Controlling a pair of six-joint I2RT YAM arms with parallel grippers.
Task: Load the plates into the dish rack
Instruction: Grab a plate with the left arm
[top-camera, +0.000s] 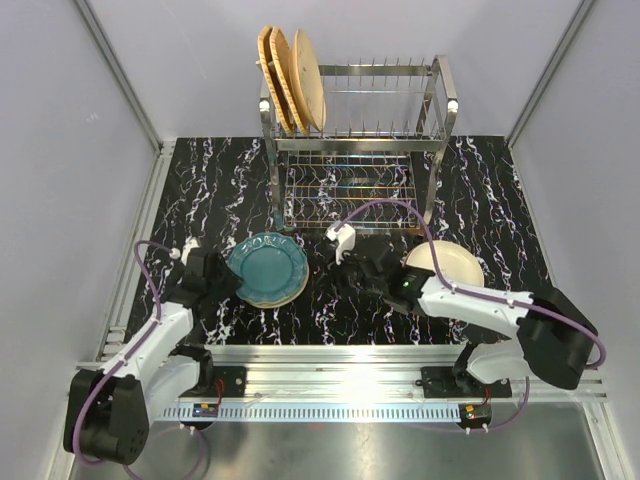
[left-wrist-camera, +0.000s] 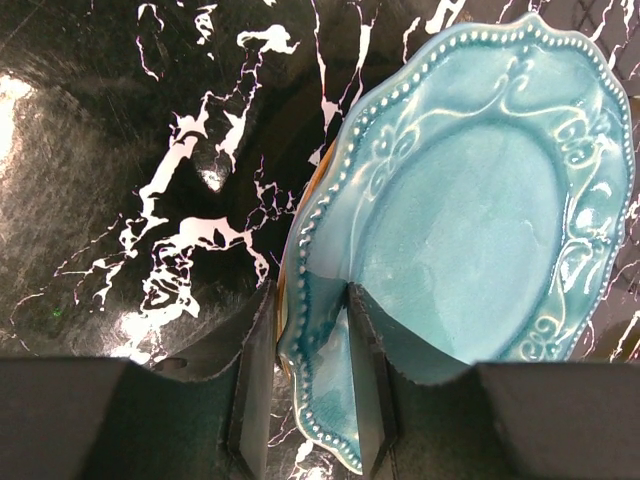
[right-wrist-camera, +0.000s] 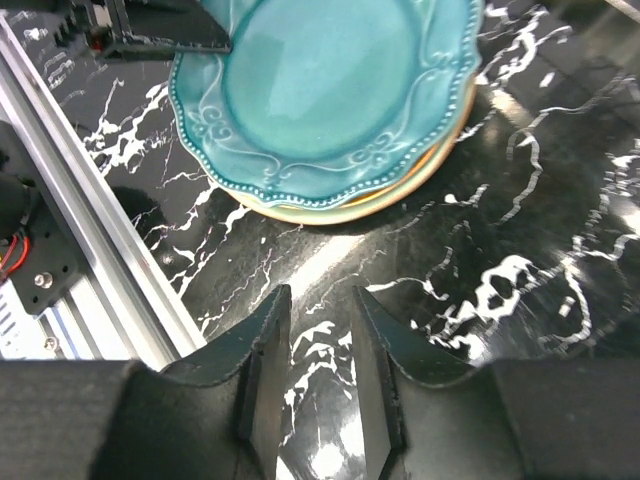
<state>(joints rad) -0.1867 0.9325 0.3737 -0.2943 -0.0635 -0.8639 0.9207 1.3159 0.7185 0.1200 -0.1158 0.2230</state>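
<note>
The teal plate lies on top of a yellow-rimmed plate on the black marbled table. My left gripper is at its left edge. In the left wrist view the gripper is closed, with the teal plate's beaded rim between the jaws. My right gripper is open and empty, raised over bare table just right of the teal plate. The steel dish rack stands at the back, holding two orange woven plates and a cream plate at its left end.
Another cream plate lies on the table under my right forearm. Most of the rack's top tines to the right of the loaded plates stand bare. The aluminium rail runs along the near edge. Grey walls close in both sides.
</note>
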